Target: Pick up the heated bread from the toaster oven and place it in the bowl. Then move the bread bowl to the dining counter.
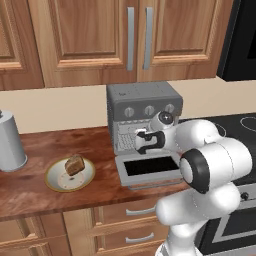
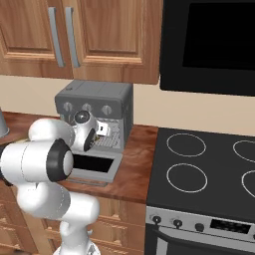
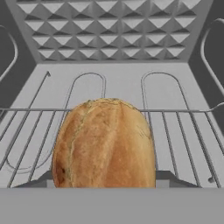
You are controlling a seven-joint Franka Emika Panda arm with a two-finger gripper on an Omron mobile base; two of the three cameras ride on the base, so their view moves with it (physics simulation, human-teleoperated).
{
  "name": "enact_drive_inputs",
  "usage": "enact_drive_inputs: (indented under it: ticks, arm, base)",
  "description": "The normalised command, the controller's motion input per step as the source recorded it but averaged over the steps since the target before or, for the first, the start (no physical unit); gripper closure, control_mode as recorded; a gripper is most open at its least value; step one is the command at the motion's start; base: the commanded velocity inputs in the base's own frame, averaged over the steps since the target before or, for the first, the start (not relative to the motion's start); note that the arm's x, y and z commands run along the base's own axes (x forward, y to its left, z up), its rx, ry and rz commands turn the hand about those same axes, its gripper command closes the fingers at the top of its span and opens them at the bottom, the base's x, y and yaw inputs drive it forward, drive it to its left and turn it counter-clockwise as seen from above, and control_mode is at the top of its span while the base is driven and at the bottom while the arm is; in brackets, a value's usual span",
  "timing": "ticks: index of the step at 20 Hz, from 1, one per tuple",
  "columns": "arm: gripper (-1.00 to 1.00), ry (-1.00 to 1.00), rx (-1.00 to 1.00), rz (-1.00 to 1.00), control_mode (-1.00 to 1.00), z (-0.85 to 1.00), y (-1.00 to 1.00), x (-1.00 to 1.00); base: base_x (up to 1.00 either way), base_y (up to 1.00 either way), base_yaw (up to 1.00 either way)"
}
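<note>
My claw (image 1: 136, 141) is reached into the mouth of the toaster oven (image 1: 142, 107), just above its dropped door (image 1: 150, 169). I cannot tell from here whether my jaws stand apart or have clamped on anything; my fingertips are lost behind the bread in the view from my hand.

That bread (image 3: 104, 143), a golden-brown roll, lies straight ahead of my claw and very close, sitting on the wire rack (image 3: 183, 131) near its front edge, with the ribbed back wall of the oven well behind it. It looks centred on my line of approach, so I judge the jaws are to either side of it or nearly so.

I take this to be the first step, getting hold of the roll. Next I need a firm squeeze on its sides, then a straight pull back out over the door without catching the rack wires.

Further out, the bowl (image 1: 55, 183) waits on the wooden surface (image 1: 30, 192) to the left of the oven, already carrying a darker wedge of bread (image 1: 75, 164). A grey canister (image 1: 10, 142) stands beyond it.
</note>
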Motion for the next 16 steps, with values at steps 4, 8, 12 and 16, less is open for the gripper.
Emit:
enact_drive_inputs:
  ticks: [4, 8, 12, 16]
  arm:
    - [1.0, 0.0, 0.0, 0.0, -1.0, 0.0, 0.0, -0.43]
    - [1.0, 0.0, 0.02, 0.0, -1.0, 0.23, -0.08, -0.98]
    - [1.0, 0.0, 0.01, 0.0, -1.0, 0.61, -0.03, -1.0]
    - [1.0, 0.0, -0.01, 0.06, -1.0, 1.0, 0.09, -1.0]
  base:
    - [0.0, 0.0, 0.0]
    - [0.0, 0.0, 0.0]
    - [0.0, 0.0, 0.0]
    - [0.0, 0.0, 0.0]
